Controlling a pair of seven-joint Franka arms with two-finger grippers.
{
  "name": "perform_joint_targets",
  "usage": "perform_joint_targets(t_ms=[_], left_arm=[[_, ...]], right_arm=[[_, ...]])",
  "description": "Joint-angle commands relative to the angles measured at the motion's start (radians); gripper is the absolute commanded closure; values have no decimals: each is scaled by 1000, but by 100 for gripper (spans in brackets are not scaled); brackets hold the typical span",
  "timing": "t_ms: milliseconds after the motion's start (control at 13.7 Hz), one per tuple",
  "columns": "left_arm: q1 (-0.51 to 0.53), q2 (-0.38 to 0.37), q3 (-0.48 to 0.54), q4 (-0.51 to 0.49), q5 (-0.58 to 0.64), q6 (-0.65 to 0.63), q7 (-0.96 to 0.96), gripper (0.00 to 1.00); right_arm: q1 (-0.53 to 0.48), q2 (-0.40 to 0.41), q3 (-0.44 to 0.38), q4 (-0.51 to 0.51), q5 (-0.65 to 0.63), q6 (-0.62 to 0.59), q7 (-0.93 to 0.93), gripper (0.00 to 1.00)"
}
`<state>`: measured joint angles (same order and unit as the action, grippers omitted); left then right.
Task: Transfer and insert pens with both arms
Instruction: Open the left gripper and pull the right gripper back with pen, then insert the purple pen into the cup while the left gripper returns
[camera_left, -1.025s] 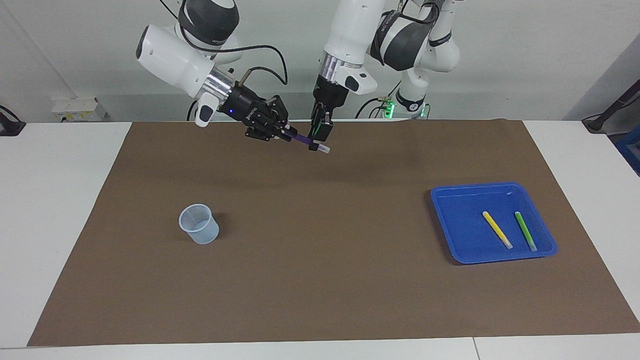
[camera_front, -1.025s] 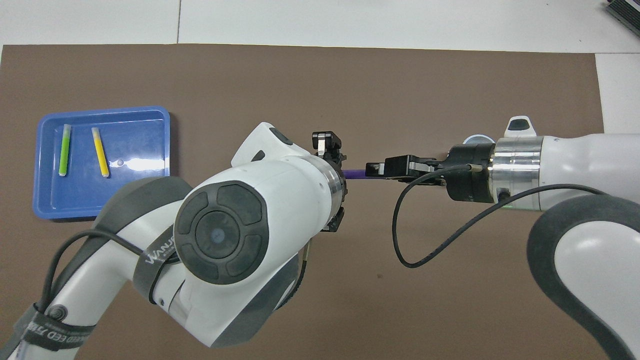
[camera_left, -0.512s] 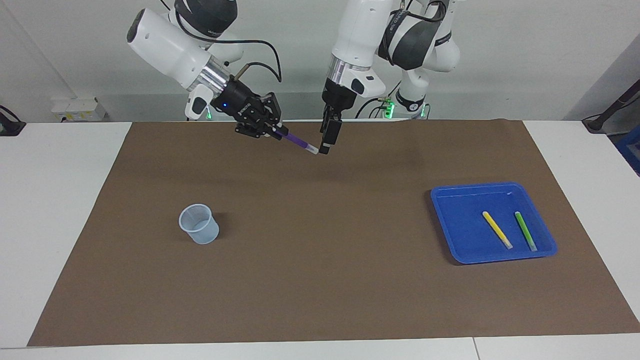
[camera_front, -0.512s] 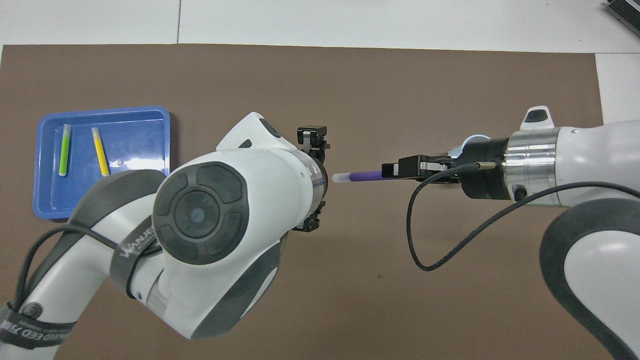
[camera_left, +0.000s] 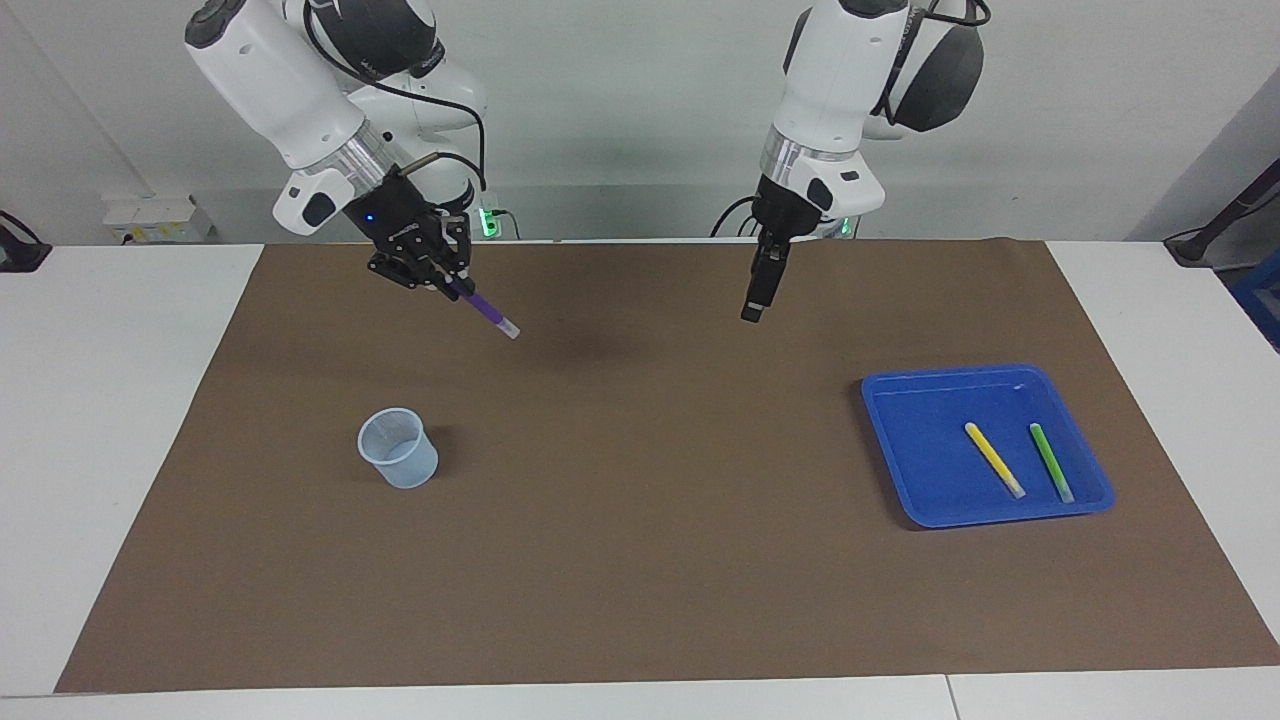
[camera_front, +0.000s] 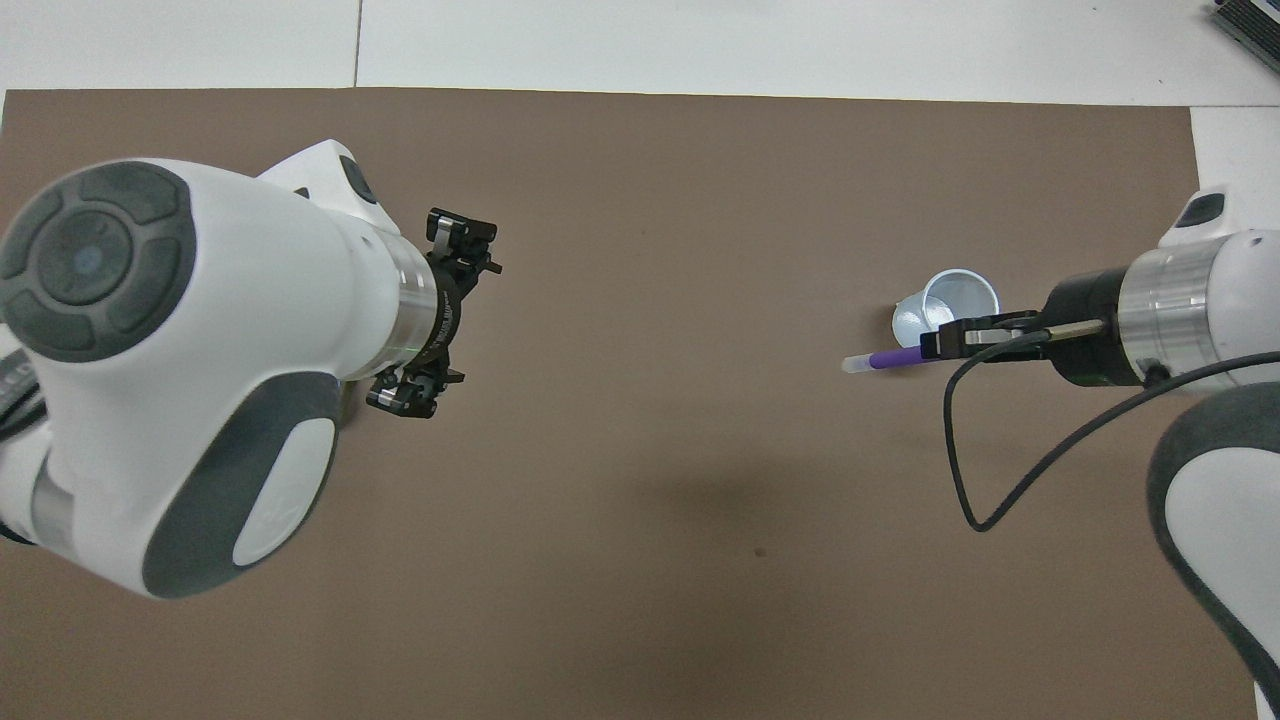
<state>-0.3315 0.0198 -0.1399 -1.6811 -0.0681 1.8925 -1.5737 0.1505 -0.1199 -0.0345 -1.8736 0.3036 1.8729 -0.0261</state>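
The right gripper (camera_left: 447, 283) has its jaws clamped on the purple pen (camera_left: 489, 315), held in the air over the brown mat (camera_left: 640, 560) — pale cap end slanting down, above the mat near the clear cup (camera_left: 398, 448). The left gripper (camera_left: 753, 308) hangs over the mat with jaws spread wide, holding nothing. Toward the left arm's end of the desk (camera_left: 110, 400), the blue tray (camera_left: 900, 470) holds the yellow pen (camera_left: 993, 459) and green pen (camera_left: 1051, 462) — side by side, apart.
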Motion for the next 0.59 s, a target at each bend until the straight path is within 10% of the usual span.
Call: perform_joint_targets(t_ms=[0, 512], left_arm=[[107, -37, -7, -48, -1, -59, 256, 0], [347, -46, 0, -77, 4, -59, 855, 0]], right_arm=[[-46, 6, 8, 13, -108, -20, -63, 100], [-108, 81, 8, 7, -294, 63, -204, 100]])
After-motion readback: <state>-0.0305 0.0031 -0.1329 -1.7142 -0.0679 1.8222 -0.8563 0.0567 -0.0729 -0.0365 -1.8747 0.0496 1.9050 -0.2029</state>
